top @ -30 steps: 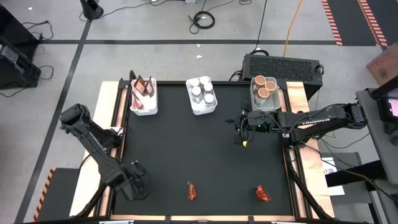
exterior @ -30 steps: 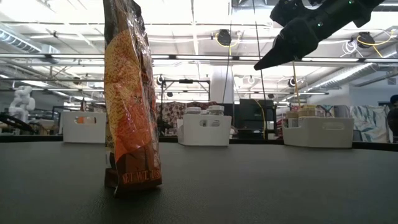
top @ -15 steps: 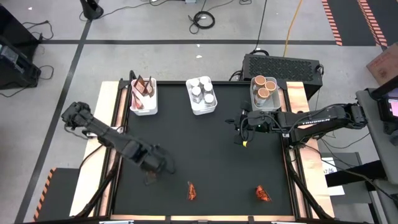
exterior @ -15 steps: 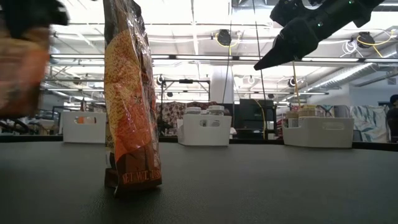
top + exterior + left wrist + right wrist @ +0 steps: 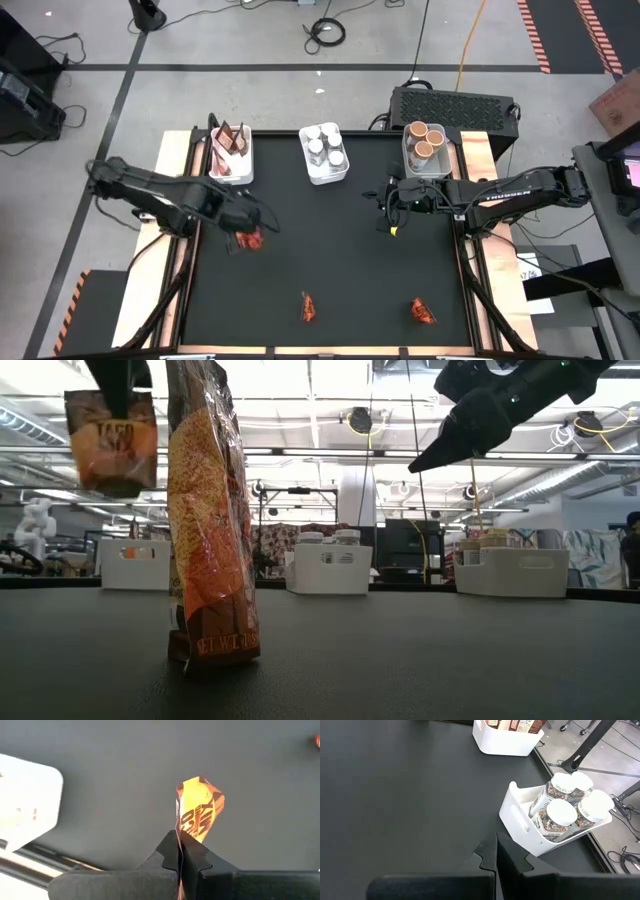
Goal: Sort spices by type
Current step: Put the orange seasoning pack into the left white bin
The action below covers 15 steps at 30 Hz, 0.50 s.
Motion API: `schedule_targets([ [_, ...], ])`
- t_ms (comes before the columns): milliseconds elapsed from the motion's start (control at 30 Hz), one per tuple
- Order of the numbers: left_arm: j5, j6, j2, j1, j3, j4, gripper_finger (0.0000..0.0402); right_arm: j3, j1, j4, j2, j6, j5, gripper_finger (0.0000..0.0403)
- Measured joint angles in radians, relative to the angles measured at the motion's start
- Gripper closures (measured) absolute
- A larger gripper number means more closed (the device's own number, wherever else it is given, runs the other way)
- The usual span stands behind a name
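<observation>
My left gripper hangs over the table's left half, shut on a red-orange crinkly sachet, which also shows in the low view as the sachet and in the left wrist view as the sachet. Two more sachets stand on their bottom ends near the table's near edge; one sachet rises close to the low camera. My right gripper is shut on nothing and hovers above the table beside the tub bin. My left gripper pinches the sachet between its two fingers at one end edge. The fingers come from above, pointing down. The sachet hangs below them by its top edge, lifted clear of the table.
Three white bins line the far edge: one with sachets, one with white-lidded jars, one with tan-topped tubs. The black mat between them and the near sachets is bare. Black rails run along both table sides.
My left gripper has travelled from the table's near-left corner toward the far edge and a little right, toward the sachet bin, rising as it went. The sachet in it now hangs high and clear of the table. My right arm has kept still.
</observation>
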Motion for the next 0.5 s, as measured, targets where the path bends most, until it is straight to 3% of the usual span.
schedule_targets([
  [300,-0.057,-0.028,-0.216,0.091,0.0,-0.017,0.0401,0.0,0.0,0.0,0.0,0.0,0.0,0.0403],
  [500,-0.08,-0.005,-0.295,0.164,0.0,-0.018,0.0401,0.0,0.0,0.0,0.0,0.0,0.0,0.0403],
])
